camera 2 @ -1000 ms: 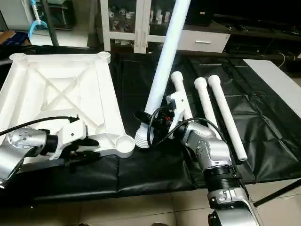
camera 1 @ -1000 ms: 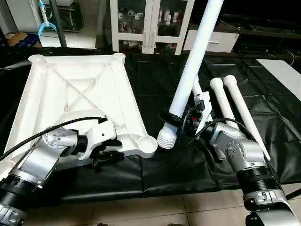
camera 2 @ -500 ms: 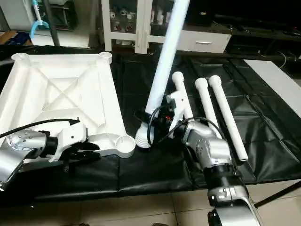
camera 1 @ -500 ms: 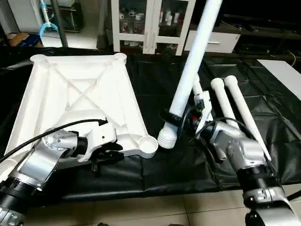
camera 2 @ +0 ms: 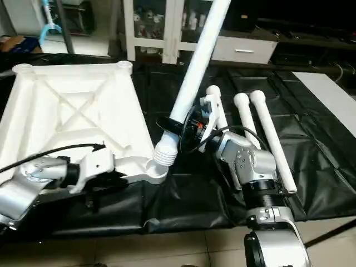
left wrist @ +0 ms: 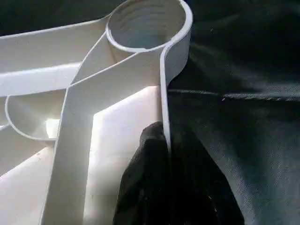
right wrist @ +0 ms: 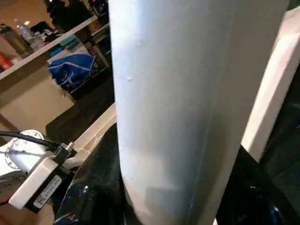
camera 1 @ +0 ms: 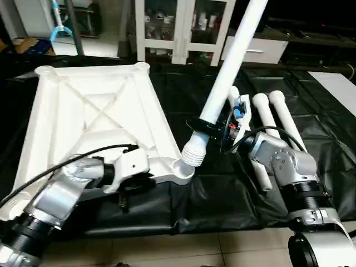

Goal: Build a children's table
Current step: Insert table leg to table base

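Observation:
The white tabletop (camera 1: 94, 111) lies underside up on the black sheet, its X ribs showing. My left gripper (left wrist: 165, 136) is shut on the thin rim wall just left of the near right corner socket (camera 1: 183, 168), one black finger (left wrist: 145, 168) on each side. My right gripper (camera 1: 209, 129) is shut on a long white leg (camera 1: 231, 61) close to its lower end. The leg tilts up and away to the right. Its ribbed end (camera 1: 193, 154) sits right at the socket's right edge; I cannot tell whether they touch.
Three more white legs (camera 1: 281, 119) lie side by side on the black sheet behind my right arm. A white glass-door cabinet (camera 1: 178, 28) stands at the back. A white board (camera 1: 336, 83) lies at the far right. Tiled floor (camera 1: 222, 250) runs along the sheet's near edge.
My left gripper has closed onto the tabletop's rim. My right arm has carried the leg left, bringing its ribbed end from beside the corner socket up to its edge.

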### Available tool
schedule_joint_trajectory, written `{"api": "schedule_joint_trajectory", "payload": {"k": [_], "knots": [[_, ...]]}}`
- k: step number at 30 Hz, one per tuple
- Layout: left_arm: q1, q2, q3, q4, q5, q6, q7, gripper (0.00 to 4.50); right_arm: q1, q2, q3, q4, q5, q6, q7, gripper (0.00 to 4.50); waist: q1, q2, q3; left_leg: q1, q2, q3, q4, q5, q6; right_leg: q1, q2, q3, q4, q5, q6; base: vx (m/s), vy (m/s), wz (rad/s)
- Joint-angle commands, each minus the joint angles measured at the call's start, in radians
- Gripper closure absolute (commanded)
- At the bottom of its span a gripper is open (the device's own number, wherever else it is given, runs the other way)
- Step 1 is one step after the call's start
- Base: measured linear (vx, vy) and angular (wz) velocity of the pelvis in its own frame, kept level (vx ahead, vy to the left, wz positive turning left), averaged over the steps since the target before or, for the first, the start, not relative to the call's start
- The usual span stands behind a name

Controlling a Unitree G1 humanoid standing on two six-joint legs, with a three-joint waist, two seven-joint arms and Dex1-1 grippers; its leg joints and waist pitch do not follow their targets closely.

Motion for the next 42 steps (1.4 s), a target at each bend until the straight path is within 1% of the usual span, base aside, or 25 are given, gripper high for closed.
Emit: {"api": "schedule_joint_trajectory", "payload": {"k": [1,3,4,6,7,9,11,12,13,14,15,16,17,18,19,21,24,26,29,33,36,37,38,40,42], "knots": [[0.024,-0.025,-0.065,-0.003,0.0,0.016,-0.006,4.5,0.003,-0.015,0.006,0.009,-0.007,0.012,0.016,2.68,-0.002,0.014,-0.057,0.031,0.042,-0.012,-0.08,-0.272,-0.05,0.025,-0.068,0.041,-0.077,-0.292,-0.185,0.0,0.0,0.0],[0.024,-0.03,-0.074,-0.009,0.008,0.008,-0.012,4.5,0.017,-0.015,0.021,0.006,-0.018,0.015,0.024,2.68,0.002,0.014,-0.057,0.031,0.042,-0.011,-0.08,-0.263,-0.047,0.025,-0.067,0.041,-0.077,-0.28,-0.184,0.0,0.0,0.0],[0.024,-0.031,-0.077,-0.01,0.01,0.004,-0.014,4.5,0.021,-0.014,0.025,0.005,-0.022,0.015,0.025,2.68,0.004,0.009,-0.058,0.031,0.042,-0.01,-0.08,-0.255,-0.045,0.026,-0.067,0.041,-0.077,-0.271,-0.183,0.0,0.0,0.0],[0.026,-0.039,-0.08,-0.019,0.016,0.0,-0.016,4.5,0.029,-0.016,0.036,0.011,-0.036,0.003,0.018,2.68,0.006,0.009,-0.058,0.028,0.042,-0.01,-0.079,-0.238,-0.042,0.029,-0.068,0.041,-0.074,-0.26,-0.184,0.0,0.0,0.0],[0.026,-0.042,-0.082,-0.023,0.016,0.001,-0.015,4.5,0.032,-0.017,0.039,0.013,-0.04,0.002,0.018,2.68,0.005,0.007,-0.058,0.029,0.042,-0.01,-0.08,-0.237,-0.041,0.028,-0.067,0.04,-0.075,-0.262,-0.182,0.0,0.0,0.0],[0.026,-0.044,-0.084,-0.027,0.017,0.002,-0.014,4.5,0.041,-0.022,0.049,0.016,-0.052,-0.004,0.021,2.68,0.007,0.009,-0.057,0.029,0.042,-0.01,-0.08,-0.244,-0.041,0.027,-0.068,0.04,-0.076,-0.276,-0.179,0.0,0.0,0.0],[0.026,-0.045,-0.084,-0.03,0.018,0.005,-0.014,4.5,0.045,-0.025,0.054,0.017,-0.058,-0.007,0.024,2.68,0.007,0.008,-0.058,0.03,0.042,-0.01,-0.08,-0.246,-0.043,0.027,-0.069,0.04,-0.077,-0.283,-0.175,0.0,0.0,0.0],[0.027,-0.044,-0.086,-0.029,0.022,0.005,-0.013,4.5,0.05,-0.031,0.061,0.018,-0.066,-0.01,0.028,2.68,0.006,0.003,-0.056,0.029,0.043,-0.009,-0.08,-0.253,-0.041,0.026,-0.069,0.04,-0.08,-0.295,-0.173,0.0,0.0,0.0],[0.029,-0.041,-0.087,-0.028,0.027,0.002,-0.012,4.5,0.059,-0.04,0.071,0.021,-0.083,-0.025,0.032,2.68,0.008,0.007,-0.056,0.031,0.044,-0.01,-0.08,-0.255,-0.042,0.025,-0.07,0.04,-0.079,-0.303,-0.171,0.0,0.0,0.0],[0.03,-0.04,-0.088,-0.029,0.028,0.001,-0.012,4.5,0.063,-0.043,0.076,0.026,-0.095,-0.039,0.029,2.68,0.008,0.007,-0.056,0.032,0.044,-0.01,-0.081,-0.257,-0.044,0.024,-0.069,0.04,-0.08,-0.304,-0.17,0.0,0.0,0.0],[0.03,-0.04,-0.088,-0.029,0.028,0.001,-0.012,4.5,0.063,-0.043,0.076,0.026,-0.095,-0.039,0.029,2.68,0.009,0.004,-0.056,0.033,0.044,-0.009,-0.08,-0.262,-0.044,0.024,-0.07,0.04,-0.081,-0.31,-0.168,0.0,0.0,0.0],[0.03,-0.04,-0.088,-0.029,0.028,0.001,-0.012,4.5,0.065,-0.045,0.079,0.03,-0.102,-0.048,0.027,2.68,0.008,0.005,-0.056,0.033,0.044,-0.01,-0.081,-0.259,-0.043,0.025,-0.069,0.04,-0.08,-0.304,-0.169,0.0,0.0,0.0],[0.033,-0.039,-0.087,-0.034,0.027,0.0,-0.013,4.5,0.067,-0.042,0.082,0.047,-0.125,-0.083,0.014,2.68,0.006,0.003,-0.056,0.029,0.043,-0.01,-0.082,-0.258,-0.043,0.027,-0.07,0.039,-0.08,-0.303,-0.169,0.0,0.0,0.0],[0.033,-0.039,-0.087,-0.034,0.027,0.0,-0.013,4.5,0.067,-0.042,0.082,0.047,-0.125,-0.083,0.014,2.68,0.006,0.003,-0.056,0.029,0.043,-0.01,-0.082,-0.26,-0.043,0.026,-0.07,0.039,-0.08,-0.307,-0.167,0.0,0.0,0.0],[0.034,-0.04,-0.086,-0.035,0.027,-0.001,-0.015,4.5,0.066,-0.04,0.083,0.057,-0.135,-0.101,0.004,2.68,0.006,0.004,-0.056,0.03,0.043,-0.01,-0.081,-0.262,-0.043,0.026,-0.071,0.04,-0.081,-0.31,-0.165,0.0,0.0,0.0],[0.037,-0.041,-0.083,-0.041,0.027,-0.003,-0.019,4.5,0.064,-0.034,0.082,0.077,-0.15,-0.131,-0.013,2.68,0.005,0.001,-0.056,0.029,0.043,-0.01,-0.081,-0.262,-0.041,0.026,-0.071,0.04,-0.081,-0.314,-0.165,0.0,0.0,0.0],[0.039,-0.04,-0.082,-0.042,0.031,-0.001,-0.016,4.5,0.07,-0.03,0.089,0.078,-0.159,-0.139,-0.013,2.68,0.001,0.001,-0.055,0.029,0.043,-0.014,-0.084,-0.29,-0.046,0.025,-0.07,0.039,-0.085,-0.349,-0.157,0.0,0.0,0.0],[0.038,-0.039,-0.083,-0.039,0.035,-0.002,-0.009,4.5,0.078,-0.029,0.093,0.075,-0.162,-0.142,-0.012,2.68,-0.001,0.0,-0.055,0.03,0.043,-0.014,-0.084,-0.3,-0.047,0.023,-0.07,0.039,-0.086,-0.356,-0.154,0.0,0.0,0.0],[0.04,-0.038,-0.082,-0.04,0.035,0.0,-0.006,4.5,0.093,-0.03,0.097,0.072,-0.169,-0.153,-0.012,2.68,0.0,0.001,-0.055,0.032,0.044,-0.014,-0.085,-0.307,-0.049,0.022,-0.07,0.04,-0.086,-0.352,-0.153,0.0,0.0,0.0],[0.042,-0.039,-0.08,-0.039,0.039,0.001,-0.007,4.5,0.114,-0.023,0.083,0.07,-0.169,-0.174,-0.038,2.68,-0.001,-0.001,-0.056,0.031,0.043,-0.015,-0.086,-0.314,-0.048,0.023,-0.069,0.04,-0.086,-0.347,-0.152,0.0,0.0,0.0],[0.041,-0.04,-0.077,-0.037,0.039,0.001,-0.006,4.5,0.131,-0.018,0.067,0.062,-0.163,-0.187,-0.058,2.68,-0.002,-0.001,-0.054,0.034,0.043,-0.017,-0.088,-0.345,-0.054,0.02,-0.07,0.039,-0.091,-0.39,-0.142,0.0,0.0,0.0],[0.041,-0.041,-0.076,-0.036,0.04,0.001,-0.004,4.5,0.151,-0.015,0.052,0.051,-0.156,-0.196,-0.073,2.68,-0.003,-0.003,-0.053,0.036,0.043,-0.017,-0.088,-0.364,-0.056,0.019,-0.07,0.039,-0.095,-0.415,-0.136,0.0,0.0,0.0],[0.041,-0.041,-0.076,-0.036,0.04,0.001,-0.004,4.5,0.151,-0.015,0.052,0.051,-0.156,-0.196,-0.073,2.68,-0.002,-0.002,-0.052,0.039,0.044,-0.018,-0.088,-0.377,-0.057,0.015,-0.071,0.04,-0.098,-0.435,-0.129,0.0,0.0,0.0],[0.04,-0.045,-0.073,-0.032,0.042,0.0,-0.001,4.5,0.185,-0.009,0.03,0.03,-0.14,-0.202,-0.089,2.68,-0.002,-0.002,-0.052,0.04,0.044,-0.019,-0.089,-0.389,-0.06,0.015,-0.071,0.04,-0.101,-0.451,-0.121,0.0,0.0,0.0],[0.038,-0.046,-0.072,-0.029,0.043,-0.001,0.0,4.5,0.204,-0.007,0.022,0.017,-0.136,-0.209,-0.1,2.68,-0.004,-0.002,-0.051,0.042,0.043,-0.022,-0.091,-0.414,-0.064,0.014,-0.071,0.038,-0.104,-0.471,-0.117,0.0,0.0,0.0]]}}
